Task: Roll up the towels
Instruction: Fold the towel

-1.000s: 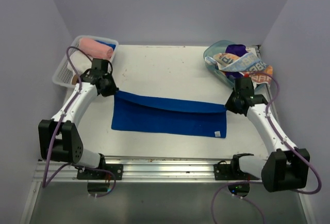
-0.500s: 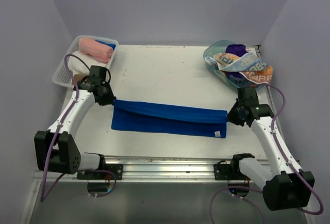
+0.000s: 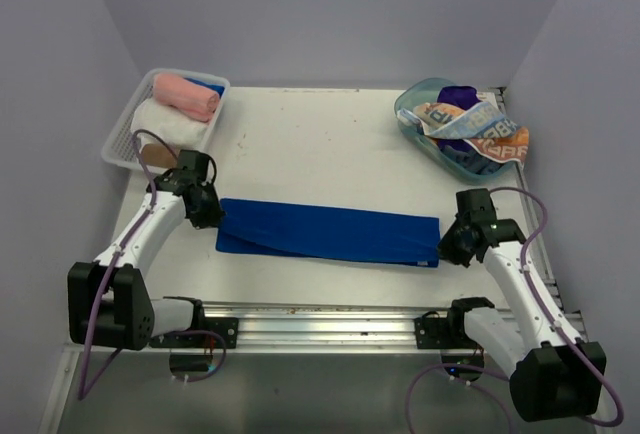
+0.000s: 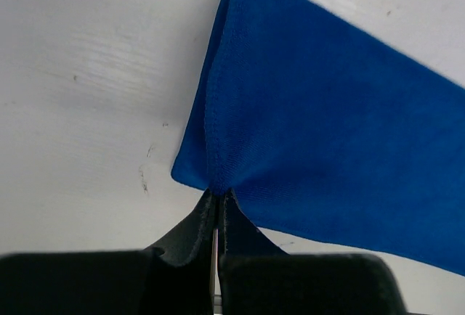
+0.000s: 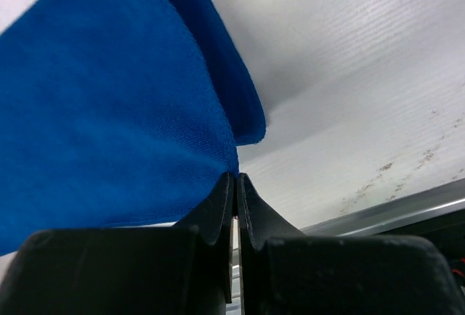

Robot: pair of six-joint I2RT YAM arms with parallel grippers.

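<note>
A royal blue towel (image 3: 330,235) lies folded into a long strip across the near part of the table. My left gripper (image 3: 212,220) is shut on its left end; in the left wrist view the blue towel (image 4: 327,126) is pinched at the left gripper (image 4: 219,193) tips. My right gripper (image 3: 447,246) is shut on the right end, and in the right wrist view the blue towel (image 5: 109,112) folds over above the right gripper (image 5: 235,177). More towels (image 3: 475,126), one printed and one purple, are heaped in the teal tub (image 3: 421,137).
A white mesh basket (image 3: 128,137) at the back left holds a rolled pink towel (image 3: 186,94) and a white one (image 3: 165,122). The metal rail (image 3: 320,314) runs along the table's near edge, in front of both grippers.
Both grippers pulled the far edge of the blue towel toward the near edge, folding it over itself. The towel went from a wider sheet to a narrow strip.
</note>
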